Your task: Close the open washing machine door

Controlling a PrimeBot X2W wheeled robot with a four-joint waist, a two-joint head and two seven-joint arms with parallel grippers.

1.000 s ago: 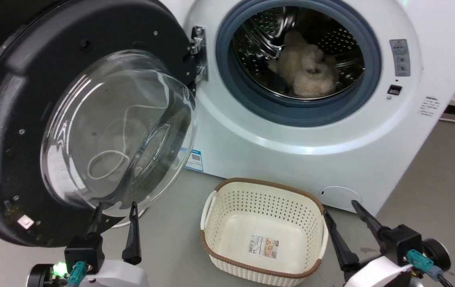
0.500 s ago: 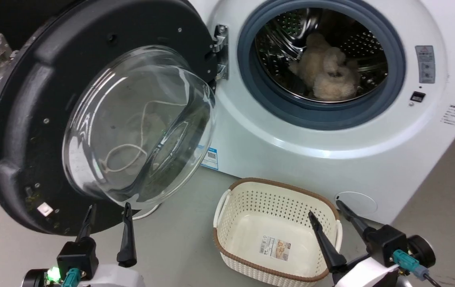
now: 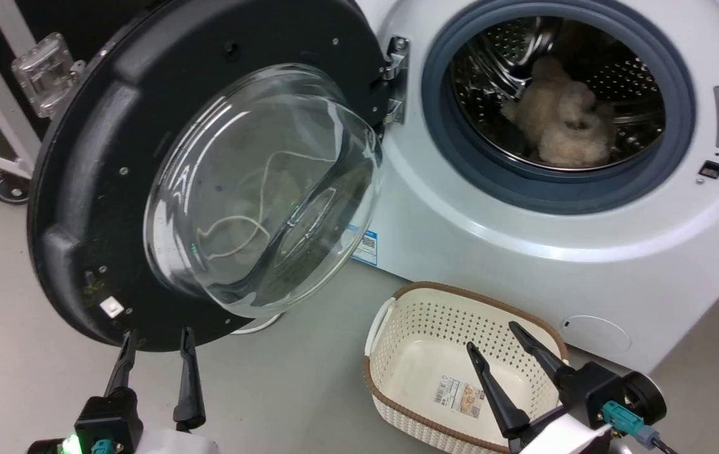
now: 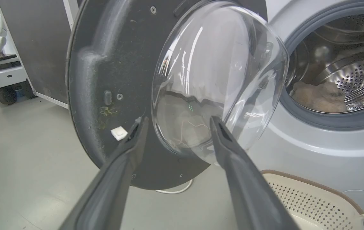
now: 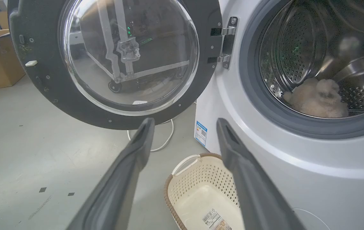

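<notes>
The left gripper (image 3: 157, 333) and right gripper (image 3: 491, 335) are pictured with jaws spread, empty, before the open washing machine door (image 3: 82, 189).

The washing machine door (image 3: 220, 170) stands swung wide open to the left of the port, hanging on a metal hinge (image 3: 397, 79) at its right edge. It is a large round panel with a broad black rim, its inner face turned outward, and a clear glass bowl (image 3: 271, 202) bulges from its middle. The washing machine (image 3: 523, 252) is a big white front-loader with its round port uncovered, ringed by a grey gasket (image 3: 441, 145) around the perforated steel drum (image 3: 630, 69), and a small blue sticker (image 3: 365, 247) sits low on its front beside the bowl's lower edge.
</notes>
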